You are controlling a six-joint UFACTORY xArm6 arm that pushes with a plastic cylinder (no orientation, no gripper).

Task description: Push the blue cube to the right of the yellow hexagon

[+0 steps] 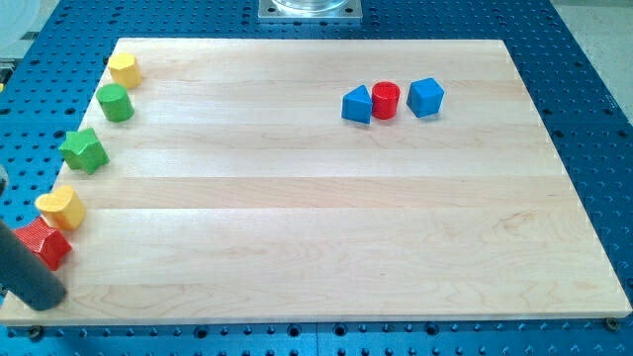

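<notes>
My tip (42,297) sits just below the red block (45,244) — blue cube (425,97) well apart from yellow hexagon (124,69).

Wooden board (326,247) with 8 blocks

You see my rod (25,269) cut off by the frame's left edge at lower left; it hides part of the red block (45,243), whose shape stays unclear.

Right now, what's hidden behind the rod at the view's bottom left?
My rod covers the lower left part of the red block, by the board corner. My tip's exact end can be made out there.
</notes>
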